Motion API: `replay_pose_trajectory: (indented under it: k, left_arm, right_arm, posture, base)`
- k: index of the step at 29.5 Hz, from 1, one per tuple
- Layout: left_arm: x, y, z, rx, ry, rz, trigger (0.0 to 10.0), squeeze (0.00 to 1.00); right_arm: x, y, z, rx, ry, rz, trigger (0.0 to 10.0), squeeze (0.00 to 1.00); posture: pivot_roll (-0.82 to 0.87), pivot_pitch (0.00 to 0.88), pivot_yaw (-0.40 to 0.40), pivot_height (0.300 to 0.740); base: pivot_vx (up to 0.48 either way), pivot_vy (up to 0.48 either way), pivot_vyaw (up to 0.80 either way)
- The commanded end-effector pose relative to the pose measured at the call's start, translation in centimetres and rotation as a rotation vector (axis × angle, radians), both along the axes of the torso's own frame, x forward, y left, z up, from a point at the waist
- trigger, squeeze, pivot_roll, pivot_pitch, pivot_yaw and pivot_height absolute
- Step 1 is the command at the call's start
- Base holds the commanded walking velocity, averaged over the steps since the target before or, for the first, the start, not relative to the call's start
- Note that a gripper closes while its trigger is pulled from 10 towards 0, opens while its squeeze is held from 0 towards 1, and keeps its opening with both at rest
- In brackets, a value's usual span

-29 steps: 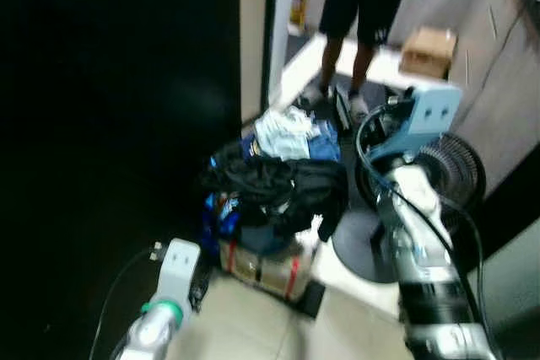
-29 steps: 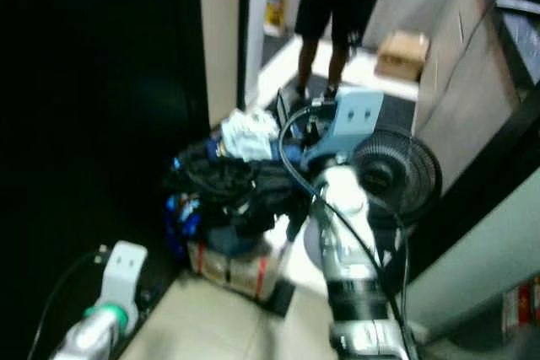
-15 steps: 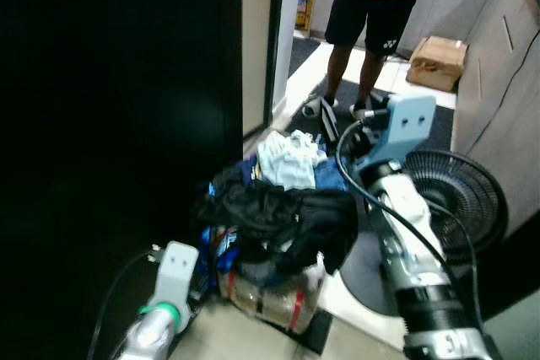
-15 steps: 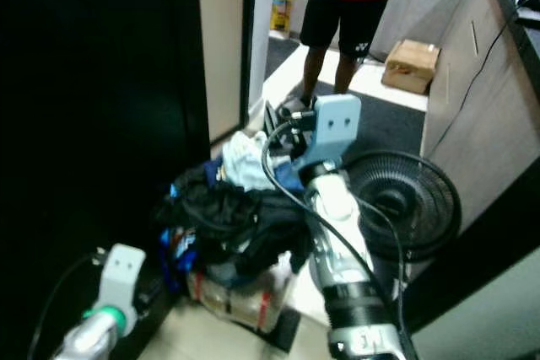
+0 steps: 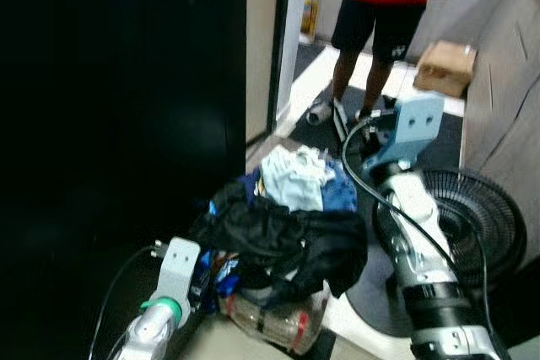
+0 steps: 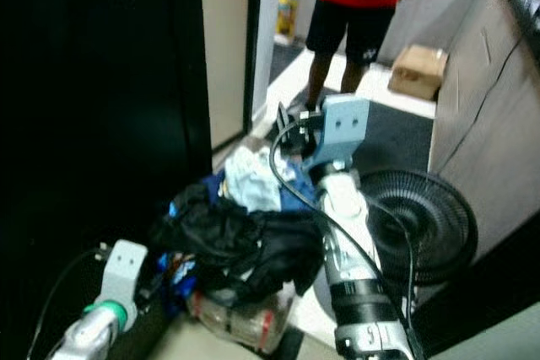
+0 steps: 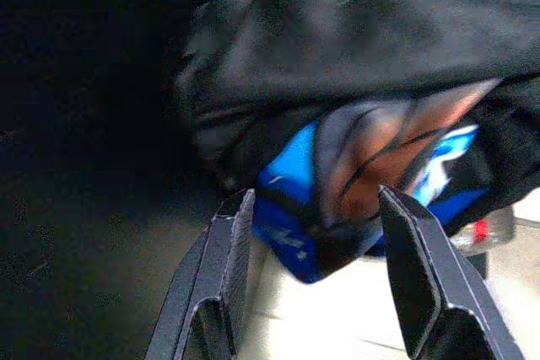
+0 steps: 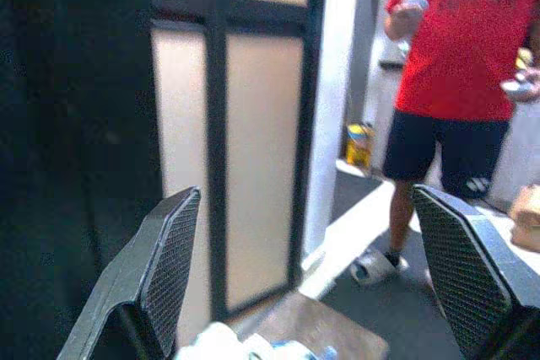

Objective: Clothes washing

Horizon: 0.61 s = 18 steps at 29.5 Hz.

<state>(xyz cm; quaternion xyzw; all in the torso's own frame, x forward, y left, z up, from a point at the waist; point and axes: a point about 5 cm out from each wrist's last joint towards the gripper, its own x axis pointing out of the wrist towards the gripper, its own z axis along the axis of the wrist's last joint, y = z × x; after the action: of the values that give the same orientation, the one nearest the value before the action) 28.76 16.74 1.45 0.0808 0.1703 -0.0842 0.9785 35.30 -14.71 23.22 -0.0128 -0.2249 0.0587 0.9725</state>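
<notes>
Camera moved closer; clothes (image 5: 287,225) heaped over clear basket (image 5: 274,318); left gripper (image 7: 316,292), right gripper (image 8: 308,276) jaws spread.

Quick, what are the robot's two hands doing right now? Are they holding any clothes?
Left gripper: open, holding nothing, close to the clothes pile.
Right gripper: open, holding nothing, raised toward the doorway.

- The floor (image 5: 354,339) is pale tile near the robot and dark carpet farther off.
- A clear basket (image 5: 274,318) heaped with clothes (image 5: 287,238) stands on the tile.
- A black fan (image 5: 477,221) sits just beside it.
- A cardboard box (image 5: 445,67) lies farther back, near a person's feet (image 5: 323,111).
</notes>
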Motion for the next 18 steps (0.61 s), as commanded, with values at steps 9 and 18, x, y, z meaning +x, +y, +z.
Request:
replay_pose_trajectory:
  k: [9, 18]
  left_arm:
    - [-1.2, 0.2, -1.3, 0.032, 0.053, -0.01, 10.0, 0.0]
    - [-2.0, 0.4, -2.1, 0.033, 0.088, -0.01, 10.0, 0.0]
  right_arm:
    - [-0.3, 0.6, -2.5, -0.029, 0.066, 0.013, 10.0, 0.0]
    - [0.0, 1.3, -5.1, -0.12, 0.164, 0.06, 10.0, 0.0]
  posture:
    - [0.07, 0.054, 0.007, 0.74]
    - [0.07, 0.151, -0.012, 0.74]
  base:
    - [0.0, 0.0, 0.0]
    - [0.0, 0.0, 0.0]
